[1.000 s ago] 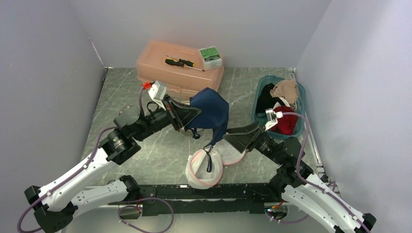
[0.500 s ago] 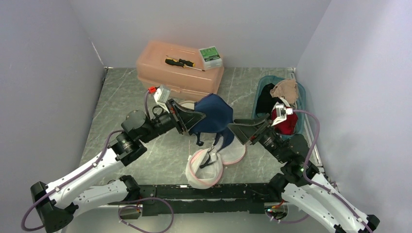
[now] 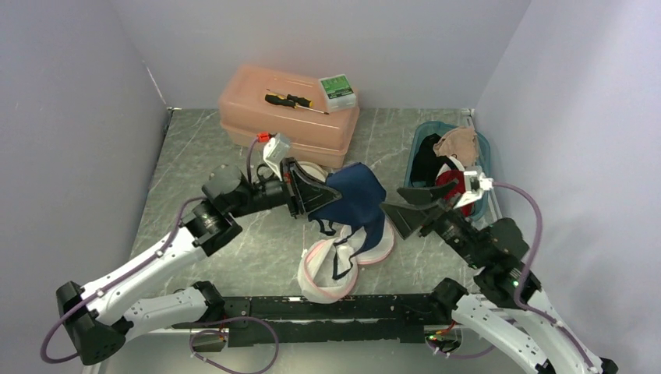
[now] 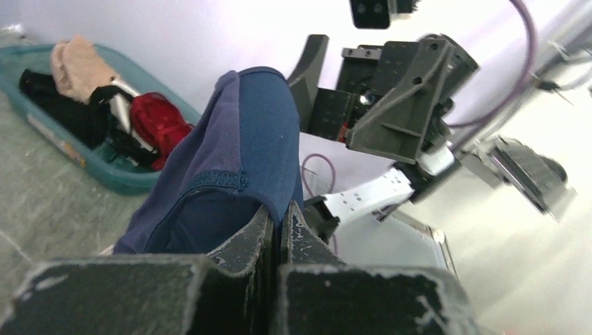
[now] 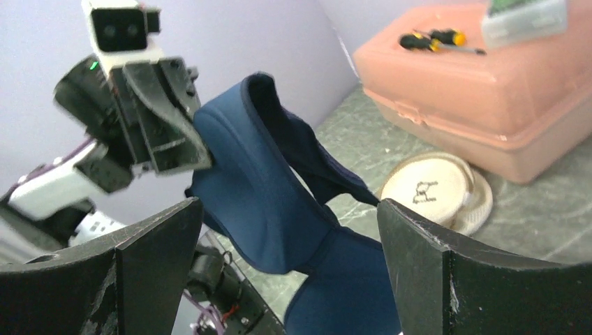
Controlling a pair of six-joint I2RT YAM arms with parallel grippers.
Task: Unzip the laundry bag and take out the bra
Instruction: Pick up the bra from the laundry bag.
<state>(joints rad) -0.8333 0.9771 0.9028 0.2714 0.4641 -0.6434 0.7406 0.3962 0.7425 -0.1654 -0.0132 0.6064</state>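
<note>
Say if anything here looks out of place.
A yellow-and-black screwdriver lies on the pink plastic box, odd among laundry. The navy bra held by the left gripper dangles a strap over the white mesh bag.

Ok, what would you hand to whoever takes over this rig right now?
Left gripper: shut on the navy bra, holding it up above the table.
Right gripper: open, empty, just beside the bra.
Laundry bag: lies open on the table near the arm bases; a bra strap hangs down onto it.
Done: bag unzipped, bra mostly out.
Left: lift the strap clear of the bag and set the bra down.
</note>
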